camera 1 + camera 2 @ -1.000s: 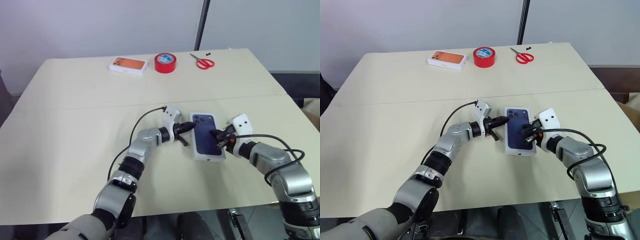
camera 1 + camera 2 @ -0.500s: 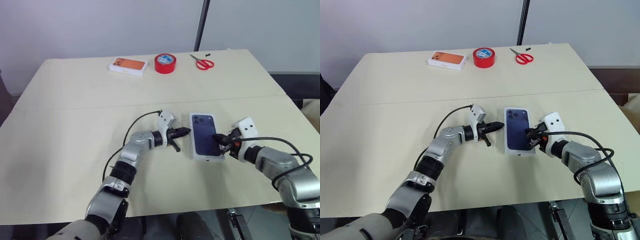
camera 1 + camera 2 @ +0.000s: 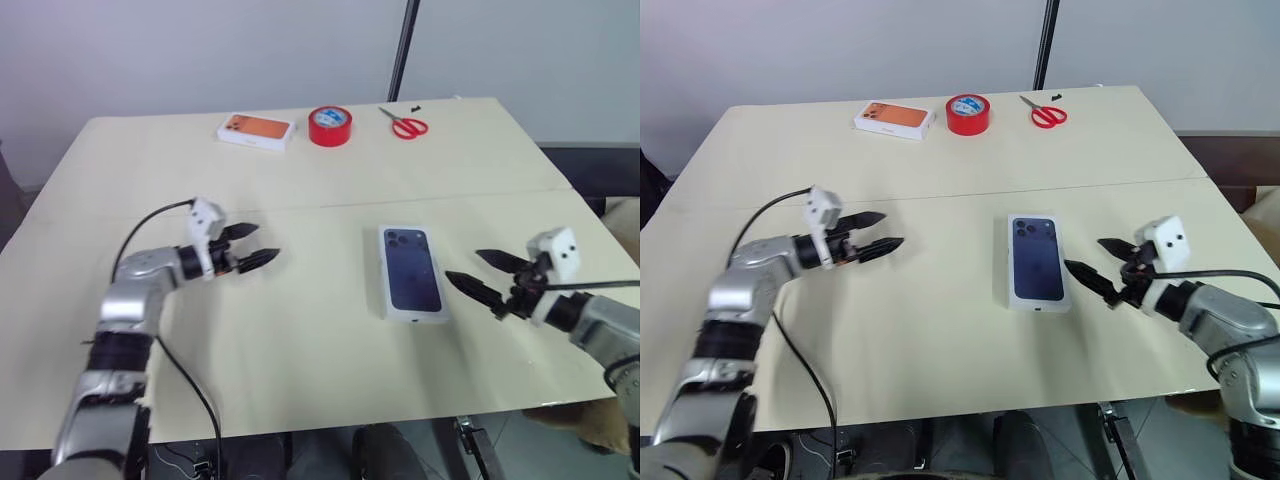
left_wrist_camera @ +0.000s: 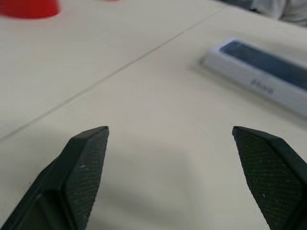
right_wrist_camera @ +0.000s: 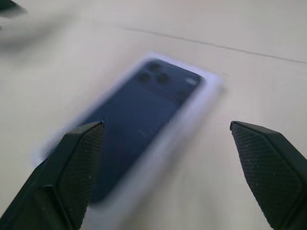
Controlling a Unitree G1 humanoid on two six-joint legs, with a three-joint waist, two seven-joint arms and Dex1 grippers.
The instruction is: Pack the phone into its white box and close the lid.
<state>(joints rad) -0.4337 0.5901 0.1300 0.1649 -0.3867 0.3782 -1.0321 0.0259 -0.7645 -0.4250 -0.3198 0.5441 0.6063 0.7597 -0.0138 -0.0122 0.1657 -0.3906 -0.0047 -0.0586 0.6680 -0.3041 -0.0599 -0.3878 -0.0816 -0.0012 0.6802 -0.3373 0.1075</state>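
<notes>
The lid (image 3: 411,273) sits closed on the box, right of the desk (image 3: 300,180) centre, short of the near edge. Both the left gripper (image 3: 251,246) and right gripper (image 3: 484,274) have fingers spread wide, empty. Best keep them clear. Side lettering is too blurred to read.

The lid (image 3: 411,272) is on the white box, phone picture facing up. It lies flat on my tabletop (image 3: 320,200).
</notes>
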